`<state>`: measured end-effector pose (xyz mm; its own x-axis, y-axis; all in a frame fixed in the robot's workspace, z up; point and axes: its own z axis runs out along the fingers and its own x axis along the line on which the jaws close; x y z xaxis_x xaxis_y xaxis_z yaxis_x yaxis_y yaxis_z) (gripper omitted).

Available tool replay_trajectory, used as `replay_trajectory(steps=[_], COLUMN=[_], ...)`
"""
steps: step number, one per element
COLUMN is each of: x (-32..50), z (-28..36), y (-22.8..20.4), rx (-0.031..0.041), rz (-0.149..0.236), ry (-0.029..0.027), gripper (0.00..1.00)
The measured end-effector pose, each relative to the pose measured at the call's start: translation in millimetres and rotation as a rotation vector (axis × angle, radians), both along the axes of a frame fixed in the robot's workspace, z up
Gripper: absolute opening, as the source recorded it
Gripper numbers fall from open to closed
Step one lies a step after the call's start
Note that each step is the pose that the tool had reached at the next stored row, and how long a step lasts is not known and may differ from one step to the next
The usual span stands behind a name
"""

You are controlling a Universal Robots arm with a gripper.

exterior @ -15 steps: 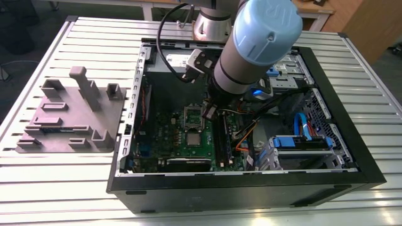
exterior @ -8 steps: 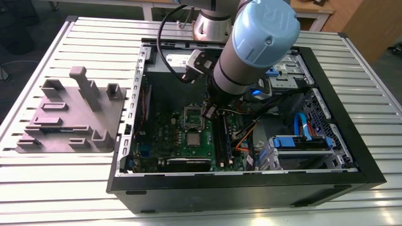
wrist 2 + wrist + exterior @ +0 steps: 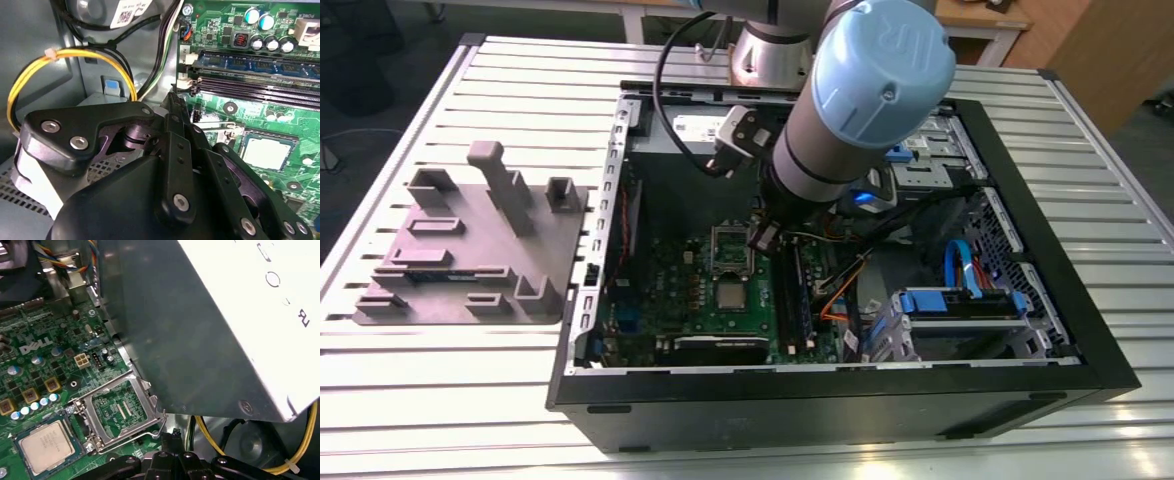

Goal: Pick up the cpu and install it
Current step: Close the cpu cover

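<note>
The gripper [image 3: 173, 100] hangs near the cpu [image 3: 267, 150], jaws pressed together, holding nothing.

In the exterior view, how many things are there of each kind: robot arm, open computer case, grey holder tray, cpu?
robot arm: 1
open computer case: 1
grey holder tray: 1
cpu: 1
Total: 4

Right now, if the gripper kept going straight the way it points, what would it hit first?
Likely the motherboard, right beside the open socket frame, not the cpu. Depth is unclear, so the gripper might catch that frame instead.
</note>
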<state>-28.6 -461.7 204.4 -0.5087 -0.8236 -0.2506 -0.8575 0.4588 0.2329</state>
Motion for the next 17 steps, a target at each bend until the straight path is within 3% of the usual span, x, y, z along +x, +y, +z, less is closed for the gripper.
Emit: replay_trajectory(steps=[4, 17], x=[-0.1, -4.4], z=[-0.6, -6.2], y=[0.3, 3.1], rx=[-0.0001, 0.0002], rz=[-0.041, -0.042], ry=[0.0, -0.0001], gripper=[0.1, 0.1])
